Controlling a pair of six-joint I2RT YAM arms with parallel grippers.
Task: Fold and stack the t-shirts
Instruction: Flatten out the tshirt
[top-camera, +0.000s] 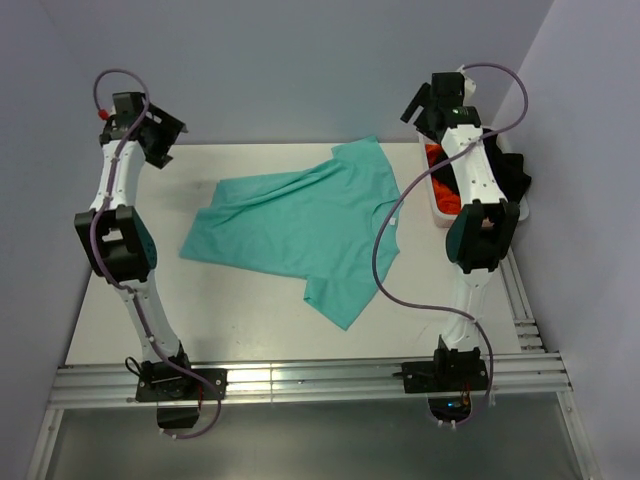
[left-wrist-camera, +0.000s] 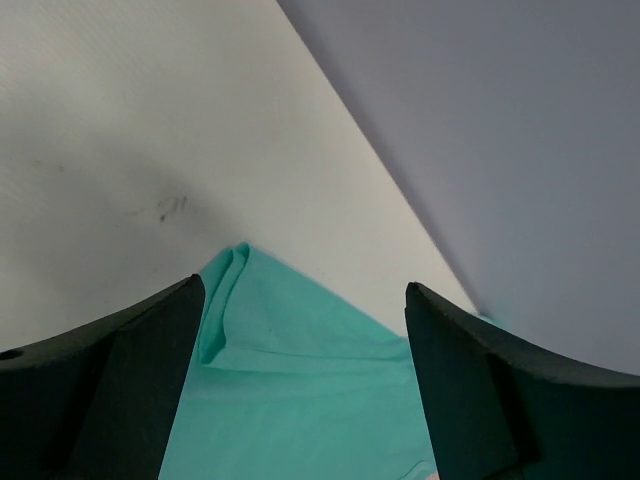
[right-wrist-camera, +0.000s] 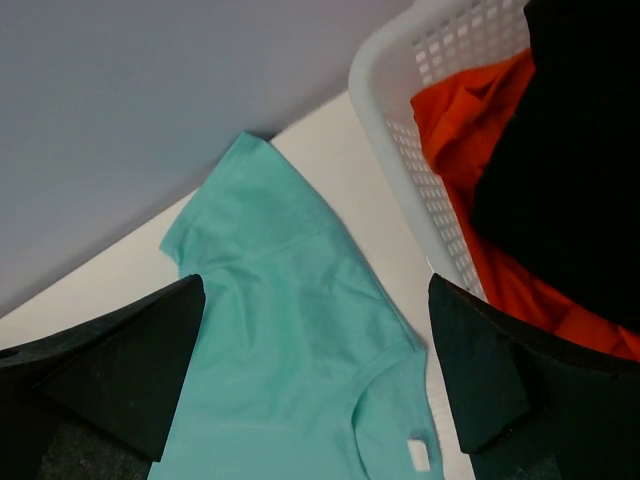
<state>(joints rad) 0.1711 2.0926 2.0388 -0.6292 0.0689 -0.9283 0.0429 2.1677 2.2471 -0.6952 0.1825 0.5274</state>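
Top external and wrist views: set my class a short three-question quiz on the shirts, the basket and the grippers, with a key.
1. True or false: the teal t-shirt lies spread on the table, outside the white basket.
2. Which shirts are in the basket? A: teal and black. B: orange-red shirt and black shirt. C: teal only.
3. Fill in: the left gripper and right gripper both stand ____, holding nothing.
Key: 1 true; 2 B; 3 open.
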